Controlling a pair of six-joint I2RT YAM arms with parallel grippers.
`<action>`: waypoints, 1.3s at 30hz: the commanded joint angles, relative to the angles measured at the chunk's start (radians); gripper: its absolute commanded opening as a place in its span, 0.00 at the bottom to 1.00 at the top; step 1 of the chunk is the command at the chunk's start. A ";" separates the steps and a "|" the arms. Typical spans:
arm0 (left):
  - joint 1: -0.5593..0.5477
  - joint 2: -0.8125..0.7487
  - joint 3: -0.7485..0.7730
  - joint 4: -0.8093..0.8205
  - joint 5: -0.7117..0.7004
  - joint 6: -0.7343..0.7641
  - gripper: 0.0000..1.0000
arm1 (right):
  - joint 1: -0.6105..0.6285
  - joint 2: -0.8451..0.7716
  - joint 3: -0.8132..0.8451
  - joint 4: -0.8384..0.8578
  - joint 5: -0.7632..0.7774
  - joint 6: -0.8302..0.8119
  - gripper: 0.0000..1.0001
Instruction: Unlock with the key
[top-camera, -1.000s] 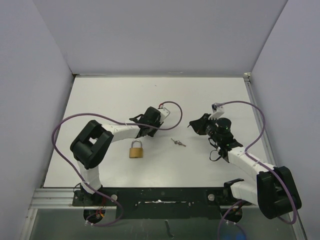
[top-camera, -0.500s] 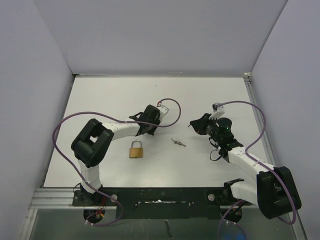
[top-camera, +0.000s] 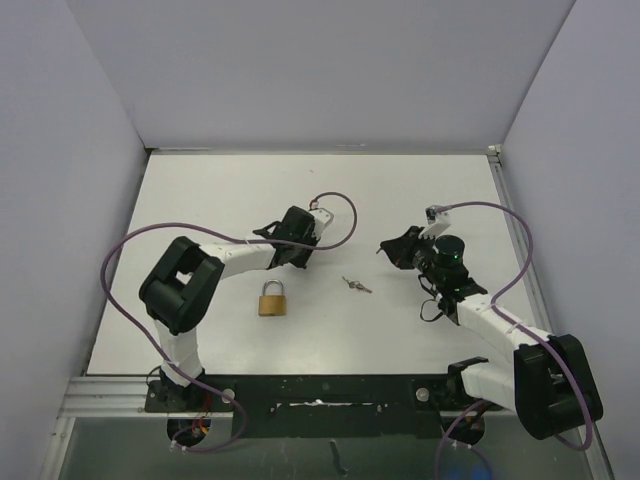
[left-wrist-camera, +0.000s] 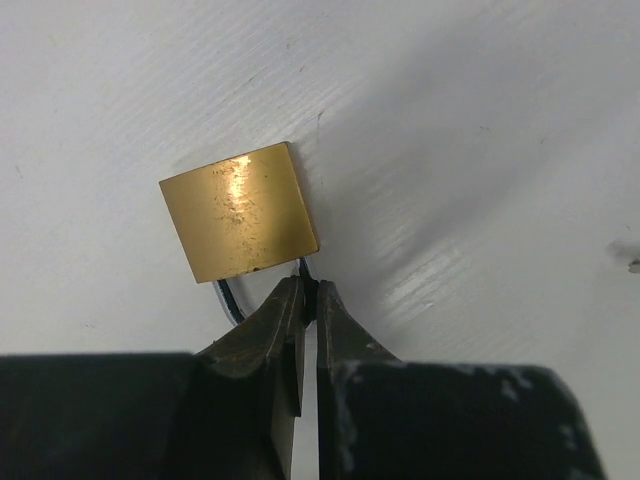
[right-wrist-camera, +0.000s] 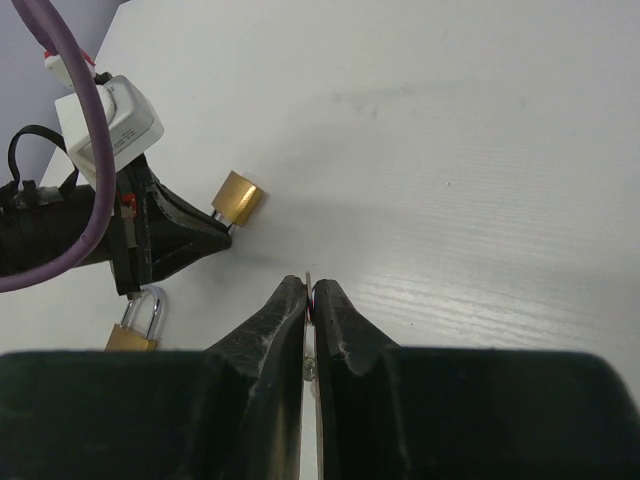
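Padlock (top-camera: 271, 298) lies flat on the tabletop (top-camera: 420, 190), left of centre. Its shackle end points to the far side and its brass body to the near edge. Key (top-camera: 355, 285) is loose on the tabletop to the right of the padlock, between the two hands. It touches neither hand nor the padlock.

Left hand (left-wrist-camera: 308, 300): fingers (left-wrist-camera: 270, 330) pressed together with only a hairline gap, closed on a second padlock's shackle. In the left wrist view the tips sit at that padlock's shackle end. The shackle runs under one finger and the brass body lies beyond the tips. The top view puts the left hand just on the far side of the first padlock.

Right hand (right-wrist-camera: 308, 295): also clamped tight, tips closed on a thin metal thing that sticks out. In the top view it is right of the key and a bit farther back, apart from it.

The right wrist view shows the first padlock low left at the frame edge. It also shows a brass block (right-wrist-camera: 238, 197) with silver stubs right at the tip of the left hand. That block is the second padlock.
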 joint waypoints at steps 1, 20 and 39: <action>0.023 -0.103 -0.011 0.023 0.145 -0.053 0.00 | -0.006 -0.024 -0.008 0.056 -0.012 0.008 0.00; 0.103 -0.189 -0.091 0.221 0.413 -0.228 0.00 | -0.007 -0.035 -0.014 0.054 -0.012 0.011 0.00; 0.210 -0.153 -0.136 0.331 0.498 -0.309 0.00 | -0.004 0.080 0.026 0.134 -0.069 0.043 0.00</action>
